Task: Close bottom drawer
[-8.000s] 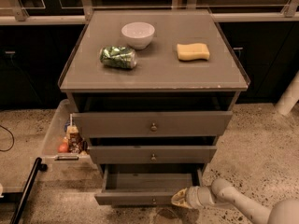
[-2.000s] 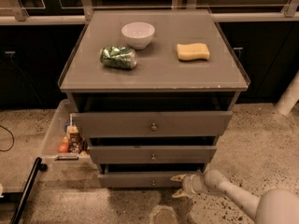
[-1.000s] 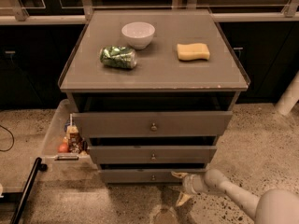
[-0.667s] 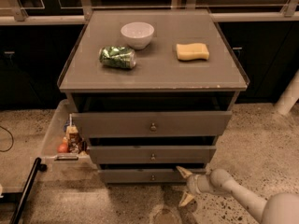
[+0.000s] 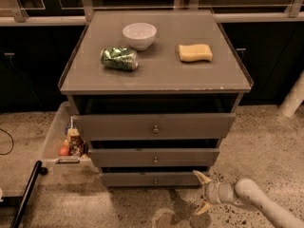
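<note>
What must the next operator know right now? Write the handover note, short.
Gripper: low near the floor, in front of the cabinet's right bottom corner, fingers open and holding nothing. Its upper fingertip is close to the right end of the bottom drawer; I cannot tell whether they touch.
Bottom drawer: front sits back under the middle drawer and looks pushed in.
Top drawer: front stands out furthest.
On the cabinet top: bowl, green can, sponge.
Done: the closing push, apparently.
Left: confirm the drawer is fully shut, then pull the arm clear.
</note>
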Motion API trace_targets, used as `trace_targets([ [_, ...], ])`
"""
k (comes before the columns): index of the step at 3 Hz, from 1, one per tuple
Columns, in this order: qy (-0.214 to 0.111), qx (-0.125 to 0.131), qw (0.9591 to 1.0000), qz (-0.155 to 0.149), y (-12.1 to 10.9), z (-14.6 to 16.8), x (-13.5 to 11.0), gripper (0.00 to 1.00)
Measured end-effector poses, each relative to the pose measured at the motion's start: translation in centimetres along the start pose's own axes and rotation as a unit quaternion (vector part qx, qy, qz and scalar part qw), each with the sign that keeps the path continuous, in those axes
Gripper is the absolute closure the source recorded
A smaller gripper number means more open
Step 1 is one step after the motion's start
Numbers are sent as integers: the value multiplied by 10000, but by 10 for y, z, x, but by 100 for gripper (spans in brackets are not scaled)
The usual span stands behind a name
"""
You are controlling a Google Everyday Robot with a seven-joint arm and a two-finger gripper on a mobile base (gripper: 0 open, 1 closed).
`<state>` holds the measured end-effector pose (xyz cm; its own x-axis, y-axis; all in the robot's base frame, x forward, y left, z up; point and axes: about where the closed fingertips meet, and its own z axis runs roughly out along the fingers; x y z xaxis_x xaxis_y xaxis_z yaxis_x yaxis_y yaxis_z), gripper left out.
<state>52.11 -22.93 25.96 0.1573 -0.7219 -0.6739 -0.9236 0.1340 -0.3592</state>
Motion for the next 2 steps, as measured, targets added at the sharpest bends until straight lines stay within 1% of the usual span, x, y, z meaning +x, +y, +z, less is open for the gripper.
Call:
trace_targets([
  [1, -26, 141, 9998, -127, 6, -39, -14, 0],
  [2, -89, 256, 9991, -312, 9, -62, -29, 0],
])
